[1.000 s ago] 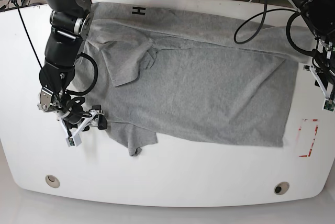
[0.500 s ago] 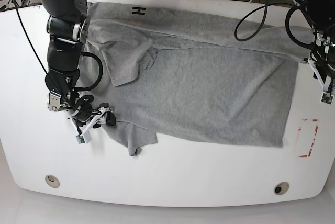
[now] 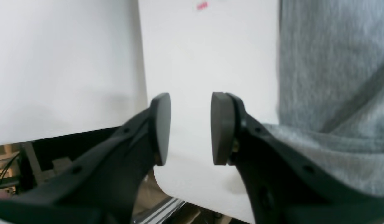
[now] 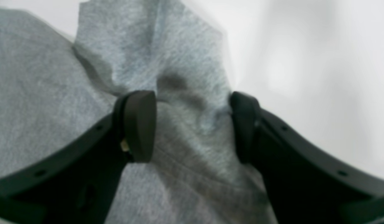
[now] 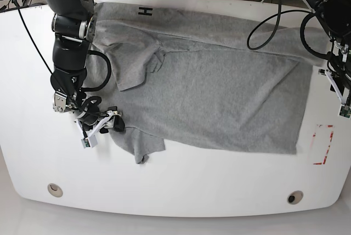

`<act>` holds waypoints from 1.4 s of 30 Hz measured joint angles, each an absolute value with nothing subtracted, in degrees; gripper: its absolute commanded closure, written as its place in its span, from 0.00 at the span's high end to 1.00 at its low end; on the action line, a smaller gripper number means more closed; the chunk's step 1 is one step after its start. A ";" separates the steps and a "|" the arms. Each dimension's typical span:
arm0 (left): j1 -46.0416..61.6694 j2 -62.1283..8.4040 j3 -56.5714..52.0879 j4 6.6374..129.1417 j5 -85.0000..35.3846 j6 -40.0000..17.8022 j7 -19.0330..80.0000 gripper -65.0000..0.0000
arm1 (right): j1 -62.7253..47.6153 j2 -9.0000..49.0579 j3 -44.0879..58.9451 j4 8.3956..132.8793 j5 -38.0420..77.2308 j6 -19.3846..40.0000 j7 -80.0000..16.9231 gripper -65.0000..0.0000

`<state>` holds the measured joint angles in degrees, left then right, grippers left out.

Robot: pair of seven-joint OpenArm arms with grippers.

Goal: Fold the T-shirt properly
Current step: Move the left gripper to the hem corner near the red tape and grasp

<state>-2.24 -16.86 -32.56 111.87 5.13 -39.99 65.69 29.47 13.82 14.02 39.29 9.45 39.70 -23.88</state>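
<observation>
Right fingers: we see them spread wide, straddling a bunched fold of grey cloth that sits between the pads; they have not pinched it shut.
Where that cloth is: we place it at the sleeve on the front corner of the T-shirt, the right arm's side of the table.
Left fingers: we see them parted with only bare table between them, gripping nothing; the shirt's edge lies just beside one finger, off to its side.
Shirt's lie: we read its long axis as running across the table from one arm to the other, spread mostly flat, with the far strip carrying a black letter near the back edge.
Nearer arm: we judge the right arm is the one placed to act, since cloth already lies inside its span.
Next move: we would close the right fingers on the sleeve, then carry it inward over the body.
</observation>
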 measured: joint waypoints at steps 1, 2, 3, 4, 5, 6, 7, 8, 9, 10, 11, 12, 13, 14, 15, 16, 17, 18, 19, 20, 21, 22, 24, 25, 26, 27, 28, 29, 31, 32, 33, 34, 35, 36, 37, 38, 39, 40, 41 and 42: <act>-2.15 -16.82 -32.56 111.85 5.15 -39.99 65.80 0.31 | 29.43 13.96 14.02 39.31 9.45 39.70 -23.77 0.42; -2.07 -16.84 -32.45 111.85 5.15 -39.99 65.95 0.31 | 29.45 13.98 14.02 39.31 9.37 39.70 -23.86 0.35; -2.11 -16.86 -31.97 111.85 5.32 -39.99 66.04 0.31 | 29.50 14.09 14.02 39.31 9.19 39.68 -24.34 0.27; -2.24 -16.88 -31.33 111.85 5.65 -39.99 66.30 0.31 | 29.58 14.13 13.96 39.31 9.19 39.66 -24.56 0.21; -2.66 -16.84 -30.68 111.83 5.85 -39.99 66.43 0.31 | 29.58 14.15 13.98 39.31 9.06 39.66 -24.77 0.14; -3.31 -16.82 -30.00 111.68 5.82 -39.99 66.57 0.31 | 29.56 14.13 13.98 39.31 8.99 39.66 -25.15 0.09; -4.01 -16.78 -29.54 111.39 5.76 -39.97 66.43 0.31 | 29.45 14.13 13.96 39.31 9.02 39.66 -25.08 0.05; -5.04 -16.71 -29.28 110.87 5.21 -39.97 66.11 0.32 | 29.43 14.09 13.89 39.31 9.04 39.64 -25.08 0.02; -6.15 -16.62 -29.21 109.82 4.84 -39.97 65.65 0.32 | 29.41 14.06 13.78 39.31 9.17 39.64 -25.06 0.02; -7.16 -16.62 -29.06 108.90 4.73 -39.94 65.17 0.34 | 29.41 14.04 13.78 39.31 9.19 39.66 -25.08 0.02; -8.34 -16.67 -29.06 106.85 4.67 -39.90 64.60 0.36 | 29.45 14.02 13.78 39.27 9.17 39.66 -25.10 0.01; -9.39 -16.62 -29.04 105.08 4.78 -39.29 64.86 0.40 | 29.47 14.09 13.78 39.27 9.21 39.66 -25.21 0.01; -10.76 -16.56 -29.10 102.98 4.78 -38.41 65.10 0.46 | 29.58 14.11 13.78 39.24 9.19 39.68 -25.21 0.00; -12.56 -16.51 -29.23 99.79 5.23 -36.64 65.10 0.51 | 29.65 14.13 13.78 39.24 9.02 39.68 -25.34 0.00; -14.13 -16.45 -29.26 97.30 5.78 -34.98 65.10 0.57 | 29.65 14.15 13.78 39.24 8.97 39.68 -25.50 0.00; -16.03 -16.45 -29.39 94.50 6.02 -33.47 65.04 0.63 | 29.74 14.13 13.80 39.24 8.93 39.66 -25.56 0.00; -18.11 -16.47 -29.54 91.07 6.09 -31.09 64.77 0.67 | 29.76 14.11 13.80 39.24 8.78 39.66 -25.67 0.00; -19.66 -16.53 -29.50 88.75 6.07 -29.52 64.01 0.72 | 29.78 14.11 13.78 39.24 8.78 39.66 -25.76 0.00; -21.63 -16.71 -29.54 85.69 5.91 -27.90 62.22 0.75 | 29.80 13.98 13.76 39.24 8.78 39.66 -25.71 0.00; -23.18 -16.67 -29.56 83.22 5.67 -26.17 60.88 0.77 | 29.78 13.96 13.78 39.24 8.80 39.66 -25.74 0.00; -24.88 -16.73 -29.58 80.16 5.65 -24.38 59.13 0.77 | 29.78 13.89 13.76 39.22 8.82 39.66 -25.67 0.00; -26.70 -16.71 -29.56 76.47 5.56 -22.26 57.23 0.77 | 29.78 13.96 13.76 39.24 8.99 39.68 -25.67 0.00; -29.58 -16.82 -29.45 69.41 5.48 -20.10 52.73 0.77 | 29.78 13.98 13.78 39.20 8.97 39.66 -25.65 0.00; -31.00 -16.75 -29.45 65.25 5.37 -19.49 50.30 0.77 | 29.78 14.09 13.78 39.20 8.99 39.68 -25.69 0.00; -32.01 -16.78 -29.45 62.11 5.34 -19.51 48.49 0.77 | 29.76 14.11 13.78 39.20 8.97 39.66 -25.67 0.00; -33.30 -16.93 -29.47 57.74 5.37 -19.53 45.93 0.77 | 29.78 14.09 13.78 39.20 8.95 39.66 -25.69 0.00; -34.06 -16.86 -29.47 55.61 5.30 -19.46 44.99 0.77 | 29.76 14.09 13.78 39.29 8.95 39.68 -25.71 0.00; -34.70 -17.08 -29.47 51.64 5.54 -19.51 42.37 0.77 | 29.76 13.98 13.76 39.33 8.93 39.66 -25.69 0.00; -35.55 -17.21 -29.47 45.69 5.52 -19.49 38.96 0.77 | 29.54 13.82 13.78 40.23 8.71 39.66 -25.89 0.00; -36.07 -17.43 -29.47 42.24 5.52 -19.51 36.25 0.77 | 29.41 13.80 13.78 40.69 8.69 39.66 -26.13 0.00; -36.25 -17.54 -29.45 39.99 5.37 -19.44 34.76 0.77 | 29.28 13.82 13.78 40.86 8.75 39.68 -26.20 0.00; -36.58 -17.85 -29.45 37.69 5.61 -19.51 32.67 0.77 | 29.26 13.80 13.78 40.97 8.73 39.66 -26.13 0.00; -36.97 -18.11 -29.45 34.61 5.56 -19.44 29.69 0.77 | 29.06 13.89 13.78 41.28 8.73 39.66 -26.13 0.00; -37.23 -18.28 -29.45 32.69 5.65 -19.27 28.14 0.77 | 28.86 13.96 13.80 41.41 8.75 39.66 -26.15 0.00; -37.71 -18.55 -29.47 30.09 5.82 -19.25 25.67 0.77 | 28.73 13.96 13.80 41.52 8.69 39.66 -26.11 0.00; -38.13 -18.68 -29.47 27.73 5.80 -19.22 23.77 0.77 | 28.60 14.00 13.82 41.56 8.75 39.66 -26.11 0.00; -38.44 -18.79 -29.45 26.24 5.80 -19.25 22.59 0.77 | 28.45 13.98 13.82 41.56 8.73 39.64 -26.15 0.00; -38.87 -18.81 -29.47 24.25 6.02 -19.27 20.25 0.77 | 28.36 13.98 13.82 41.58 8.78 39.66 -25.82 0.00; -39.31 -18.81 -29.47 23.18 5.74 -18.87 18.96 0.77 | 28.34 13.96 13.82 41.58 8.80 39.64 -25.74 0.00; -39.81 -18.81 -29.47 21.98 5.80 -18.85 18.00 0.77 | 28.34 13.96 13.82 41.58 8.78 39.64 -25.76 0.00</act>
<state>-39.81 -18.81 -29.47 21.98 5.80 -18.85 18.00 28.34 13.96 13.82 41.58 8.78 39.64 -25.76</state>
